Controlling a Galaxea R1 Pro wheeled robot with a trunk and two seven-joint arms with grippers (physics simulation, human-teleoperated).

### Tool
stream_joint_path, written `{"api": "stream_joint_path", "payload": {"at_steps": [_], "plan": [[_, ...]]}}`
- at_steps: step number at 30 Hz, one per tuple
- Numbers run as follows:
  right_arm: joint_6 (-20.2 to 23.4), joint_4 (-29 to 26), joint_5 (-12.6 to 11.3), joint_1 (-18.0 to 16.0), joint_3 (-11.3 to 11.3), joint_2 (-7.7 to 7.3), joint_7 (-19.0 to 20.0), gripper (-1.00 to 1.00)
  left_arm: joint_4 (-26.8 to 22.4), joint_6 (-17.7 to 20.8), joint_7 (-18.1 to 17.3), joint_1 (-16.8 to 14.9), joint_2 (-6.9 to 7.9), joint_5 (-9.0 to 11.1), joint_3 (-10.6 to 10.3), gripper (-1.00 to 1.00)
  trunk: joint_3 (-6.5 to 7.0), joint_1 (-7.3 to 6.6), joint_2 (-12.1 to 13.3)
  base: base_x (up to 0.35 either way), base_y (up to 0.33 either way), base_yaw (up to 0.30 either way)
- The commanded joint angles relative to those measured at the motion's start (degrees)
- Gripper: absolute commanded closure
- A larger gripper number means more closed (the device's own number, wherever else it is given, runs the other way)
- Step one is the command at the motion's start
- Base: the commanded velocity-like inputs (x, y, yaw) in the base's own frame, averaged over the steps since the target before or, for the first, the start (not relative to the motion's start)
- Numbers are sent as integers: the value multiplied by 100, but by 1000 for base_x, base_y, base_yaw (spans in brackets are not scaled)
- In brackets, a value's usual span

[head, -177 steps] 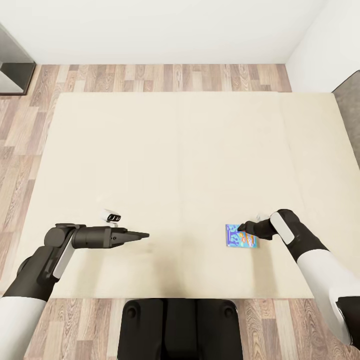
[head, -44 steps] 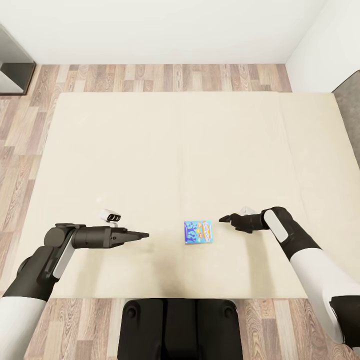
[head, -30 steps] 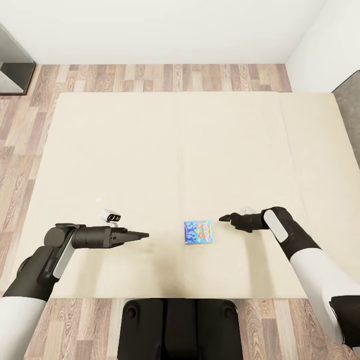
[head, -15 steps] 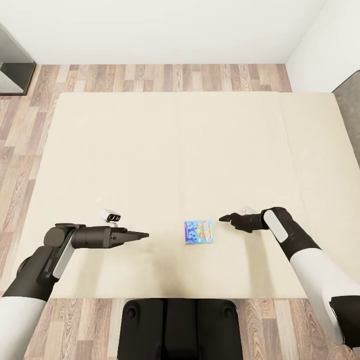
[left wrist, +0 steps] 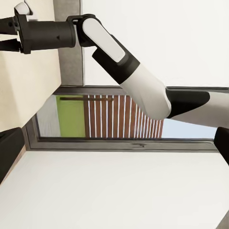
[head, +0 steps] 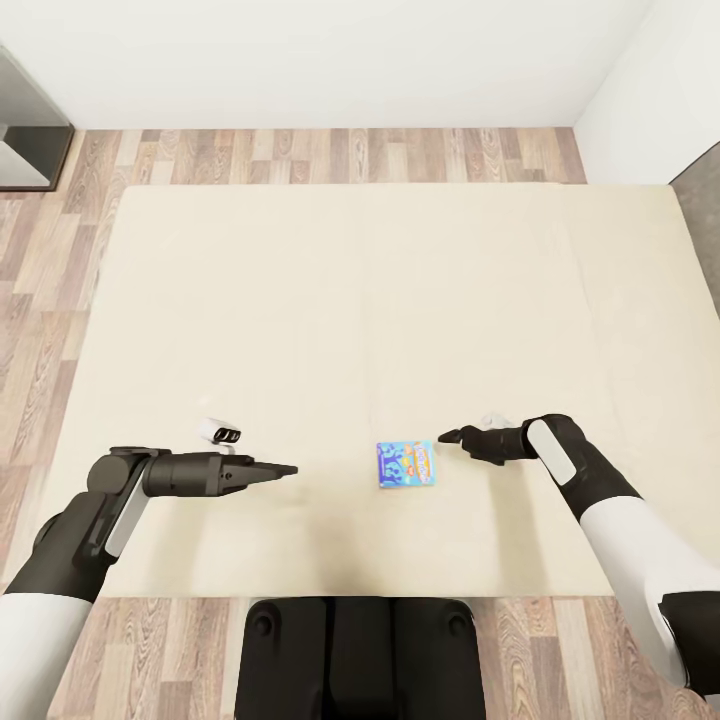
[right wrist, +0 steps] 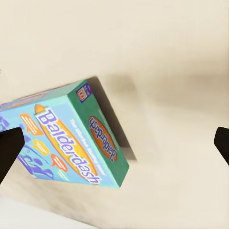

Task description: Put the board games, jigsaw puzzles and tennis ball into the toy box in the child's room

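Right gripper (head: 447,437) sits low over the bed (head: 300,290), its tips just right of the small blue board game (head: 407,464), close to the box's far right corner but I can't confirm contact. In the right wrist view the box (right wrist: 67,143), printed "Balderdash", lies between the 2 dark fingertips at the frame's edges, so I read the jaws as spread wide and holding nothing. From there outward, the game lies flat on the beige mattress, near the bed's near edge and roughly centred between my 2 arms. My left gripper (head: 285,469) hovers well left of the box, pointing toward it; its fingers are spread wide open. The left wrist view looks across at the right arm (left wrist: 119,52) and a window (left wrist: 109,117) beyond. The toy box is elsewhere, so this game has a trip ahead. My worry: the box is thin and flat on a soft surface, so fingers coming in from the side may just shove it along instead of getting under an edge, and a corner pinch could let it pivot out.
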Motion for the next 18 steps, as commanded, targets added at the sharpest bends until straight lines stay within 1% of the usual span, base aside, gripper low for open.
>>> {"api": "stream_joint_path", "payload": {"at_steps": [1,7,14,18], "plan": [[9,-3,60,-3,15,-5,59,-100,0,61,-21,-3,5,5,-11,-100,-6,3,-9,0,22,0],[9,-5,60,-6,15,-5,59,-100,0,61,-21,-3,5,5,-10,-100,-6,3,-9,0,29,0],[9,-6,60,-7,15,-5,59,-100,0,61,-21,-3,6,5,-10,-100,-6,3,-9,0,97,0],[9,-6,60,-4,15,-5,59,-100,0,61,-21,-3,6,5,-10,-100,-6,3,-9,0,47,0]]}}
